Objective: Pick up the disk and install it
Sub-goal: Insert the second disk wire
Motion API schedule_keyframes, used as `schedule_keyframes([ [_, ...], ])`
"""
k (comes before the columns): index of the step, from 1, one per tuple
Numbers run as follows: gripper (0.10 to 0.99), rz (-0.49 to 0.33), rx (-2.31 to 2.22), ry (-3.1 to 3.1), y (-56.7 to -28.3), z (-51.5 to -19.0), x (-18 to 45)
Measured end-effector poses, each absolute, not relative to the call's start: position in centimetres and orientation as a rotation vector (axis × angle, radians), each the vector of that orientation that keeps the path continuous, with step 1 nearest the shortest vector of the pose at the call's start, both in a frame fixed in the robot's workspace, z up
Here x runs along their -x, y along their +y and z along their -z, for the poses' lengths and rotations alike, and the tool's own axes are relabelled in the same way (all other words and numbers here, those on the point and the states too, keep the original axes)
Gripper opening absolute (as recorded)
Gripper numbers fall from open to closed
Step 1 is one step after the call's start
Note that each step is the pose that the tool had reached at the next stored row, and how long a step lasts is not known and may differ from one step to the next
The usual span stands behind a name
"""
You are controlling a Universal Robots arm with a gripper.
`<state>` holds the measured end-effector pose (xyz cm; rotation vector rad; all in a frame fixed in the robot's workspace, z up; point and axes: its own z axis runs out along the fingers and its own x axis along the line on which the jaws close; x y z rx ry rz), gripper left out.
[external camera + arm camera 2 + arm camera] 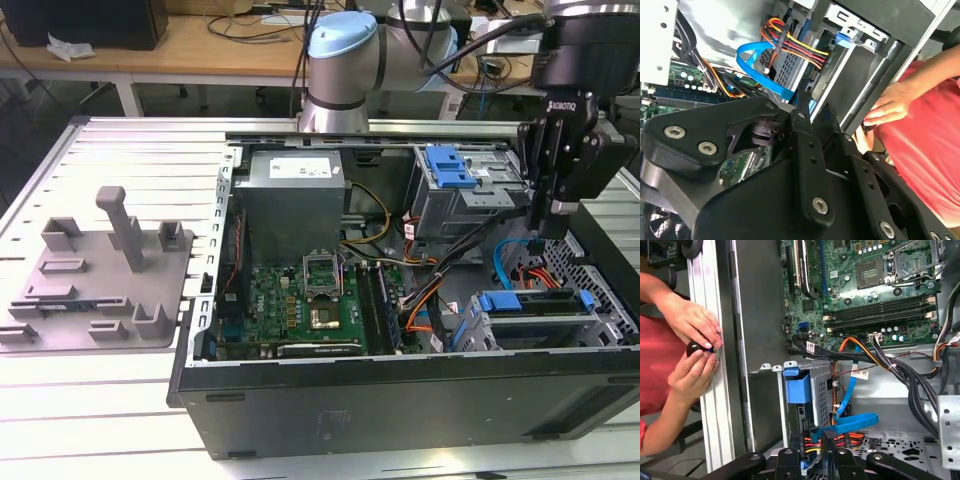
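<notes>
Grey slatted metal surface [120, 400] carries the open computer case [400, 400] in a lab room; jaws partly open, empty, above the disk [535, 303] in the case's drive cage; sticker print unreadable

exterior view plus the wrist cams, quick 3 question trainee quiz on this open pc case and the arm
1. True or false: in the exterior view, the black robot gripper hangs over the grey moulded fixture plate.
2. In the second wrist view, what colour is the flat looped ribbon cable? A red, B blue, C green.
3. In the first wrist view, what do the person's hands hold beside the case?

Key:
1. False: it hangs over the open black computer case, at the exterior view's right.
2. B.
3. A small black round knob.
</notes>
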<state>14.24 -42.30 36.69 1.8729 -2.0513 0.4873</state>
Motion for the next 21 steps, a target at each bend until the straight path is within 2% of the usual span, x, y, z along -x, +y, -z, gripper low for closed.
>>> schedule_keyframes([
  [9,0.302,-0.495,-1.869,-2.047,-42.29,-36.0,-14.22],
  [14,0.302,-0.466,-1.886,-2.065,-42.84,-35.98,-14.22],
  [21,0.302,-0.465,-1.887,-2.067,-42.94,-35.79,-14.22],
])
